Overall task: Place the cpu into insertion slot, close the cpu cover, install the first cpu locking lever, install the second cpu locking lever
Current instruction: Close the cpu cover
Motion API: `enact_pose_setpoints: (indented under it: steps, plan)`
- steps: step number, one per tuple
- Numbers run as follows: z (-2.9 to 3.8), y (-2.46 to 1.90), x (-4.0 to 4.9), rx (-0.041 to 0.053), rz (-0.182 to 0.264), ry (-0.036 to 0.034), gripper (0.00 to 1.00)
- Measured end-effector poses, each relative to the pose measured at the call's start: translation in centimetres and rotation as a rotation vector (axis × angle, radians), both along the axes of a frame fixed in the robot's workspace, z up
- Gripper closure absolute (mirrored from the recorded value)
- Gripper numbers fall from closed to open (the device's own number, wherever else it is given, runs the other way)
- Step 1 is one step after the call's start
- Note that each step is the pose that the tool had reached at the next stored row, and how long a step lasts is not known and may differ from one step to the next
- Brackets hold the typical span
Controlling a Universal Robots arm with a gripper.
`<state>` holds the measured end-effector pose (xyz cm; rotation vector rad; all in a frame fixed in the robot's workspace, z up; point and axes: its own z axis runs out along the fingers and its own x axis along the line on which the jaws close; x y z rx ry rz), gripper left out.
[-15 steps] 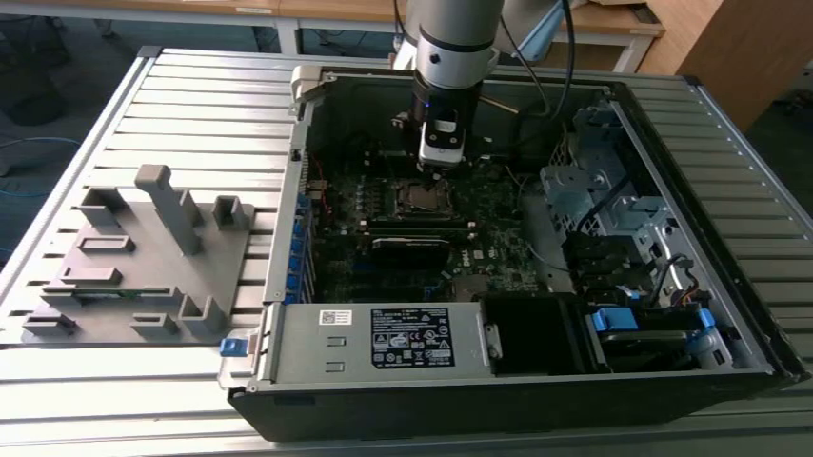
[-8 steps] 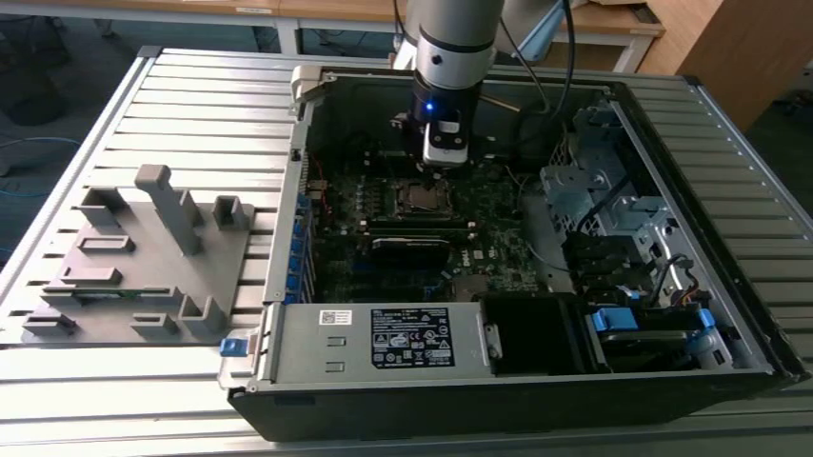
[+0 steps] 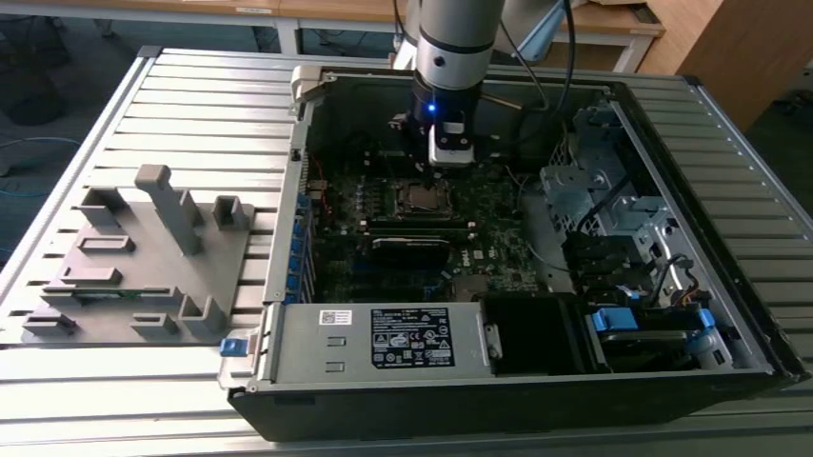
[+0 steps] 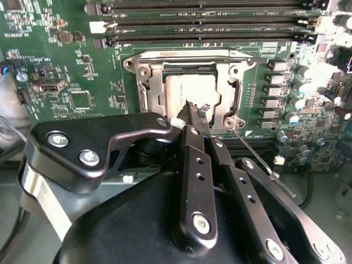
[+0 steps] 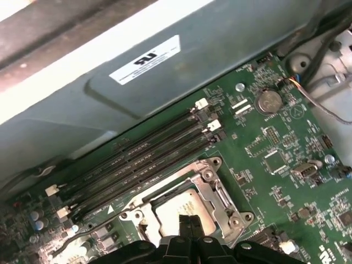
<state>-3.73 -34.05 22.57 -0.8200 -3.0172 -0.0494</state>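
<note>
The cpu (image 4: 184, 88) lies flat in the insertion slot (image 4: 137, 69) on the green board, its silver top showing through the window of the cpu cover (image 4: 151, 91), which is folded down over it. My gripper (image 4: 193, 109) hovers at the socket's edge, fingers shut together with nothing between them. One thin wire locking lever (image 4: 258, 159) sticks out loose from the socket corner. Another lever (image 4: 209, 55) lies along the socket's far rim. The first wrist view has the cpu (image 5: 184, 206), the cover (image 5: 217, 195) and the gripper (image 5: 184, 220). In the exterior view the gripper (image 3: 451, 160) hangs just behind the slot (image 3: 420, 198).
Long black memory strips (image 4: 209, 25) run beside the socket. The open computer case has a power supply (image 3: 381, 338) at the front and a drive cage (image 3: 610, 190) with cables on the exterior view's right. A grey fixture plate (image 3: 140, 257) lies outside the case at the left.
</note>
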Motion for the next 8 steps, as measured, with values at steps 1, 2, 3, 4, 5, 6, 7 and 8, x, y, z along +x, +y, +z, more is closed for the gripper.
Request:
enact_pose_setpoints:
  steps: [1, 2, 3, 4, 5, 6, 7, 8]
  plan:
    - [0.0, 0.0, 0.0, 0.0007, 0.01, 0.0, 0.9]
    - [-0.01, 0.0, 0.0, 0.0014, 0.021, 0.0, 0.9]
    - [-0.01, 0.0, 0.0, 0.0021, 0.032, 0.0, 0.9]
    - [-0.01, 0.0, 0.0, 0.0028, 0.043, 0.0, 0.9]
    - [-0.01, 0.0, 0.0, 0.0035, 0.055, 0.0, 0.9]
    - [-0.02, 0.0, 0.0, 0.0041, 0.066, 0.0, 0.9]
    - [-0.02, 0.0, 0.0, 0.0048, 0.077, 0.0, 0.9]
    - [-0.02, 0.0, 0.0, 0.0055, 0.088, 0.0, 0.9]
